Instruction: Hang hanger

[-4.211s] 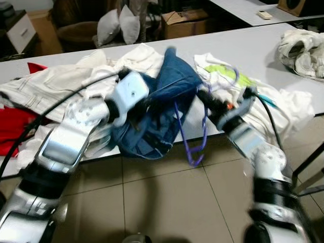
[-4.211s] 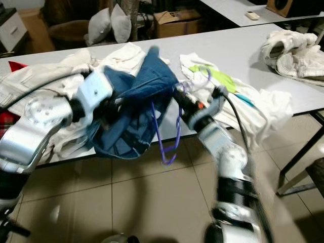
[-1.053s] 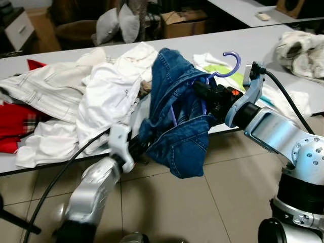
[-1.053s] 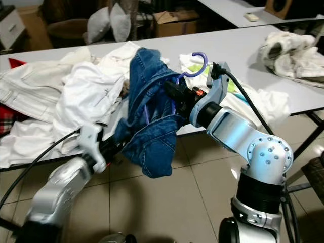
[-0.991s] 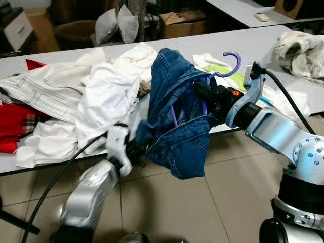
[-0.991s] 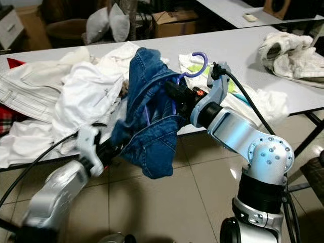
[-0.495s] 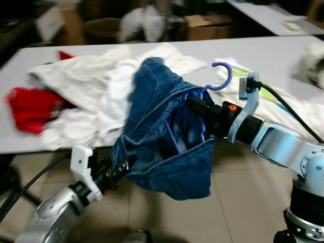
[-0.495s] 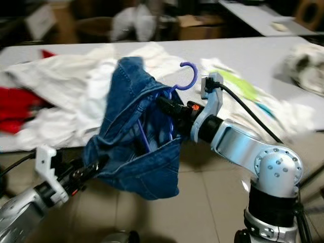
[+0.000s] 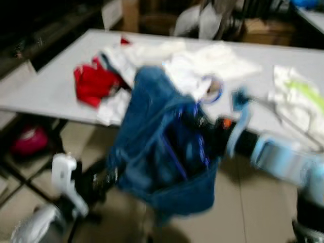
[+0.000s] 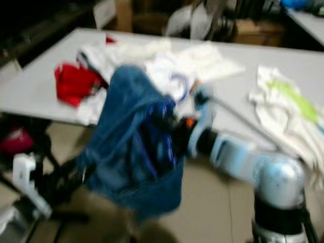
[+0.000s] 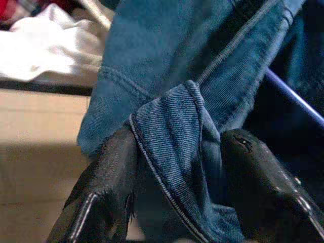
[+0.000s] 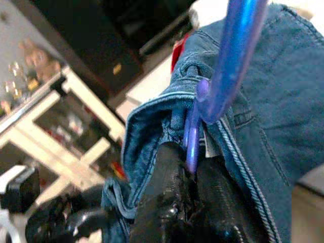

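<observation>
Head views, change: the whole scene had swung since half a second earlier and blurred, so the camera had turned; more of the grey table's [image 9: 55, 81] near left corner and the dark space under it came into view.
Head views, garment: the blue denim garment [image 9: 162, 152] hung in front of the table edge on the purple plastic hanger [image 9: 210, 91], its hook rising just above the cloth, as before.
Head views, right gripper: the right gripper [image 9: 205, 126] was at the hanger's neck, half buried in denim, as it was half a second earlier.
Head views, left gripper: the left gripper [image 9: 104, 177] met the garment's lower left edge, well above the floor.
Head views, surroundings: a red cloth [image 9: 93, 81] lay on the table beside heaped white clothes [image 9: 202, 63]; a white garment with a green print [image 9: 298, 96] lay to the right; a pink object [image 9: 30, 139] sat under the table.
Left wrist view: the left gripper [image 11: 177, 187] had a fold of denim [image 11: 172, 136] pinched between its two black fingers [image 11: 109, 187], narrowly apart around the cloth; a purple hanger bar [image 11: 293, 104] crossed behind, and white cloth [image 11: 45, 50] lay on the table edge beyond.
Right wrist view: the right gripper [image 12: 190, 185] was clamped on the purple hanger [image 12: 228, 66] just below its hook, denim bunched around the fingers [image 12: 164, 192]; a white-framed shelf unit [image 12: 55, 131] stood blurred behind.
</observation>
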You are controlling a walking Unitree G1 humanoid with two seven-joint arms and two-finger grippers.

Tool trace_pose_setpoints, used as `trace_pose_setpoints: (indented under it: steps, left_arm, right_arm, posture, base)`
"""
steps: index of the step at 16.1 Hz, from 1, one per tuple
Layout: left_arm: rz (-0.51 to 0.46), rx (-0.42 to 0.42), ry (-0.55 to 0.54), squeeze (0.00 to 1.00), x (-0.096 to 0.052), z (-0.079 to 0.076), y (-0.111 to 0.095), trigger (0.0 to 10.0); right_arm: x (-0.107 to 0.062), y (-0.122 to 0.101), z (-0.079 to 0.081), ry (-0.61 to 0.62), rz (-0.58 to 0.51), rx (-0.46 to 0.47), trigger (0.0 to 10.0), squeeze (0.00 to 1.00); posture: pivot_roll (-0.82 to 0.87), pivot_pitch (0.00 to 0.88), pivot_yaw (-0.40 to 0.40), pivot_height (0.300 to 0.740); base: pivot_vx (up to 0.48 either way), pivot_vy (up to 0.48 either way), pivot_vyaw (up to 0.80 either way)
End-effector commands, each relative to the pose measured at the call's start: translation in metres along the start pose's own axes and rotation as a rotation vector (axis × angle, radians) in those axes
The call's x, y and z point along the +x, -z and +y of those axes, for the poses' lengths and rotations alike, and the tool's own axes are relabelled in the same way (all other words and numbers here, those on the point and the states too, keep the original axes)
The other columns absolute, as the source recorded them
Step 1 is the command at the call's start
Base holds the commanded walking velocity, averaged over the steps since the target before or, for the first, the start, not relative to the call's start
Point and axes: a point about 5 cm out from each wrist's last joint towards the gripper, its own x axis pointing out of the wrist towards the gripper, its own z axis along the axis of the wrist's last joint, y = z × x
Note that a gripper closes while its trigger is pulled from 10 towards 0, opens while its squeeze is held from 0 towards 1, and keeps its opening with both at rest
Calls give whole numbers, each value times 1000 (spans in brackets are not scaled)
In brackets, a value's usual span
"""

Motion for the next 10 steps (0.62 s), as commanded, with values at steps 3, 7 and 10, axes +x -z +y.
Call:
trace_pose_setpoints:
  steps: [3,7,10]
  left_arm:
    - [-55,18,-57,486,-4,0,-6,10000]
    - [-71,96,-141,494,-5,8,-9,10000]
    - [5,160,-229,482,4,18,-12,10000]
  right_arm:
    - [-4,3,5,-14,14,-61,10000,0]
    - [0,19,-6,66,80,-104,10000,0]
    - [10,32,-24,201,164,-250,10000,0]
  posture:
    - [-69,28,30,740]
    - [-51,35,23,740]
    - [-40,43,11,740]
  base:
    - [0,0,800]
    - [0,0,800]
    - [0,0,800]
